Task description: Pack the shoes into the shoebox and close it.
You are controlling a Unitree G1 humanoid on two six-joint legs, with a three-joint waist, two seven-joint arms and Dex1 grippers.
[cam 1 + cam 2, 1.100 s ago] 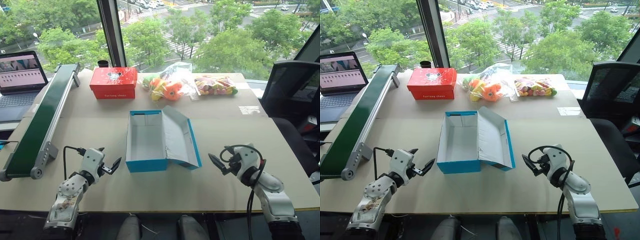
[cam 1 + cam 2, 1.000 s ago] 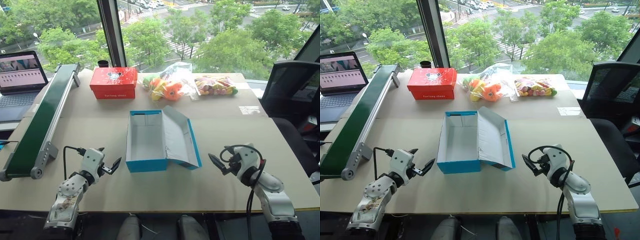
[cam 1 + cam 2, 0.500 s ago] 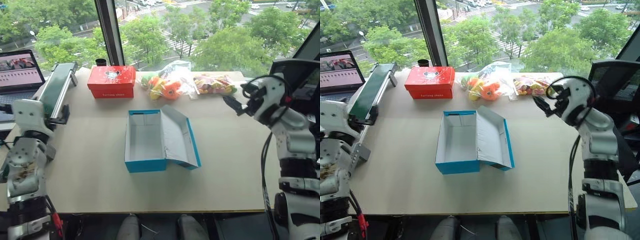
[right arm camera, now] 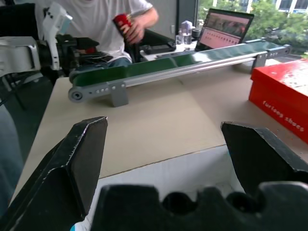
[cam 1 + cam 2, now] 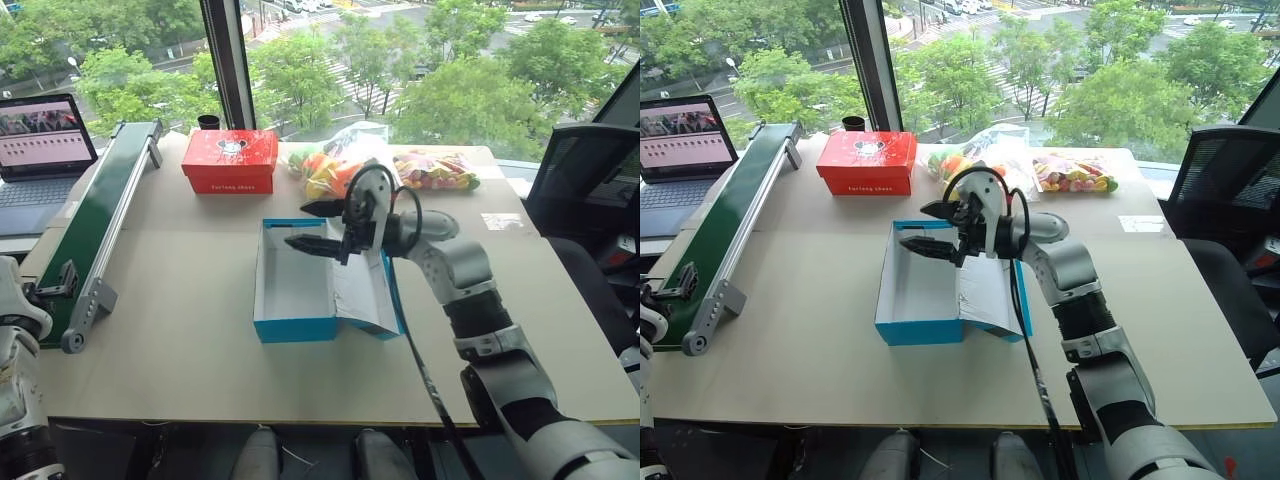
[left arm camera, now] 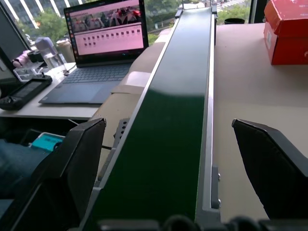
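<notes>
Hovering over the empty shoebox (image 5: 292, 285), wide right claw (image 5: 312, 226); red box (image 5: 230, 160) and conveyor (image 5: 110, 215) nearby.

Bright, even daylight through the window (image 5: 330, 60) behind the counter (image 5: 180, 330). Trees outside well exposed, sky patches slightly washed out. Shadows on the counter soft and faint; a pale one under the right arm across the shoebox (image 5: 300, 285). Mild sheen on the green conveyor belt (image 6: 173, 110) in the left wrist view, brighter toward its far end. Head views sharp overall. Wrist views: the near black fingers (image 4: 84, 159) soft, out of focus; the background is clearer, with slight wide-angle stretch toward the edges.
</notes>
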